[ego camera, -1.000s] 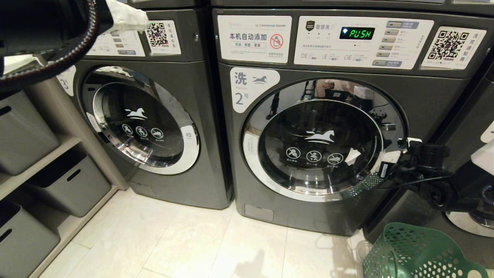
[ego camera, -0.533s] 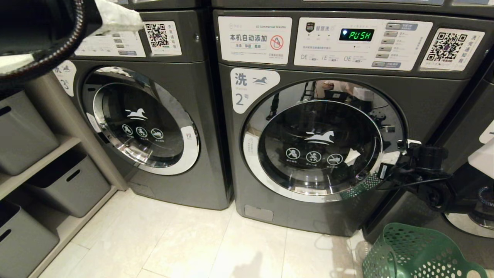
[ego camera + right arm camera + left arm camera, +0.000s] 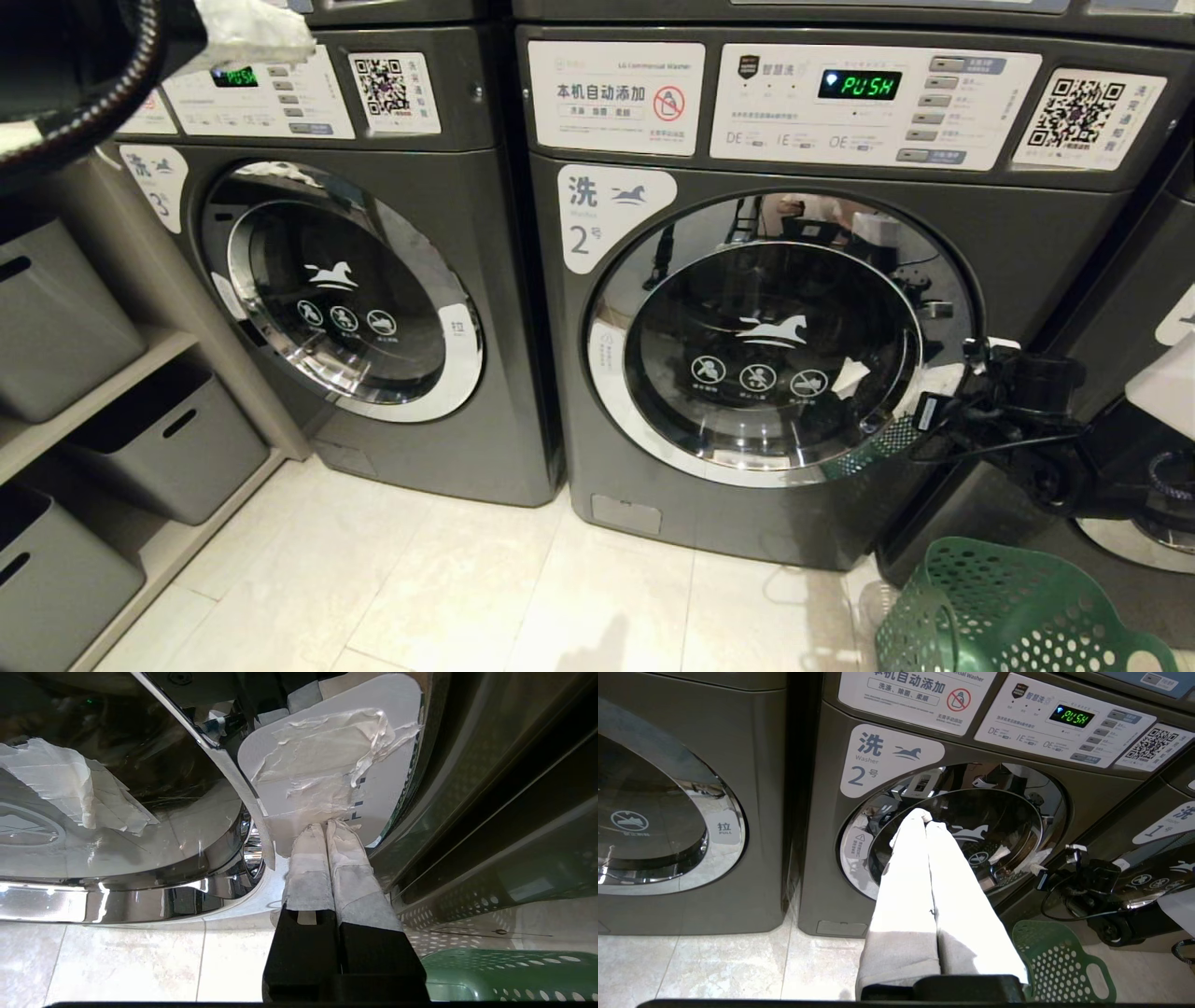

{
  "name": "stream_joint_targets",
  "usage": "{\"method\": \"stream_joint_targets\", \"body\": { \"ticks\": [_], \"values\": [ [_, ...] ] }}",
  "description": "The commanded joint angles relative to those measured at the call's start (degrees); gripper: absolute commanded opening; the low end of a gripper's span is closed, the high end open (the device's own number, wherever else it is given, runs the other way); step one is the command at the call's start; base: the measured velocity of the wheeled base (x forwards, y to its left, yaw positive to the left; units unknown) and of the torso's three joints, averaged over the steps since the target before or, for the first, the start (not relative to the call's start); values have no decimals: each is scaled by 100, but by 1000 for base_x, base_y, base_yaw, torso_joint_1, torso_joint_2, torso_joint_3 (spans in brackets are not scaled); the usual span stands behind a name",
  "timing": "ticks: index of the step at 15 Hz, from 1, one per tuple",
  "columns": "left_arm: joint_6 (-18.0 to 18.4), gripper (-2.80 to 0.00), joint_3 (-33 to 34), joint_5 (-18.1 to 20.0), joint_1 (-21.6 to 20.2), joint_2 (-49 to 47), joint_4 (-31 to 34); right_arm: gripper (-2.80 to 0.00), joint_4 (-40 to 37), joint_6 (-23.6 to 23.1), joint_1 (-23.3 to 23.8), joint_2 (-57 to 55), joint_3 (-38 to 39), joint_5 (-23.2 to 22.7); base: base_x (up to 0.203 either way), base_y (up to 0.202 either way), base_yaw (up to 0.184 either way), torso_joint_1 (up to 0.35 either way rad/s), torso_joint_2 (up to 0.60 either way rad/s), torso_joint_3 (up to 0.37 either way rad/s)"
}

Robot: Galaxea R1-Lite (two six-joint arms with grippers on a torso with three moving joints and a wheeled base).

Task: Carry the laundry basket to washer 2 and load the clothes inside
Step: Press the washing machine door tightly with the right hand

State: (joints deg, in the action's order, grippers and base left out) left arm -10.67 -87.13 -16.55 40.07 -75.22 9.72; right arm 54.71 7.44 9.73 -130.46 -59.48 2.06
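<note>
Your laundry basket (image 3: 1008, 611) is dark green plastic, its walls pierced with round holes and an oval handle cut-out on the near side; it sits on the pale tile floor (image 3: 448, 579) below and to the right of washer 2's (image 3: 766, 280) door, clear of the machine's front. Washer 2 is dark grey, its round chrome-rimmed glass door (image 3: 775, 341) closed, a white label with a blue "2" and horse logo at the door's upper left, its display reading PUSH. Your right gripper (image 3: 327, 828) has its taped fingers pressed together, tips on the white tab at the door's right edge. Your left gripper (image 3: 924, 817) is also closed on nothing, held out in front of the door. Against a second ago, the left arm's dark bulk has slid away from washer 3's (image 3: 355, 280) panel, uncovering its green display and the "3" label; basket and right gripper sit as before. The basket is cut off by the frame; you cannot see inside it.
</note>
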Motion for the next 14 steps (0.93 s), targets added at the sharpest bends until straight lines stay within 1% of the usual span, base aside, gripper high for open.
{"method": "stream_joint_targets", "body": {
  "ticks": [1, 5, 7, 9, 11, 13, 14],
  "values": [
    [-6, -280, 13, -14, 1, 16, 3, -280, 40, -5, 55, 8, -182, -135, 0, 0, 0, 0, 0, 0],
    [15, -280, 20, -23, 10, -2, 12, -280, 66, 41, 56, -14, -232, -207, 0, 0, 0, 0, 0, 0],
    [173, -280, 68, -32, 10, 28, 4, -280, 184, 159, 56, -47, -239, -348, 0, 0, 0, 0, 0, 0],
    [197, -280, 73, -23, 10, 51, 30, -280, 290, 163, 56, -97, -200, -333, 0, 0, 0, 0, 0, 0],
    [197, -280, 64, -23, 10, 51, 91, -280, 256, 142, 67, 61, 61, -326, 0, 0, 0, 0, 0, 0],
    [189, -280, 72, -23, 10, 66, 91, -280, 15, 121, 80, 597, 641, -401, 0, 0, 0, 0, 0, 0],
    [188, -280, 105, -23, 10, 86, 90, -280, -176, 115, 80, 948, 961, -510, 0, 0, 0, 0, 0, 0]
  ]
}}
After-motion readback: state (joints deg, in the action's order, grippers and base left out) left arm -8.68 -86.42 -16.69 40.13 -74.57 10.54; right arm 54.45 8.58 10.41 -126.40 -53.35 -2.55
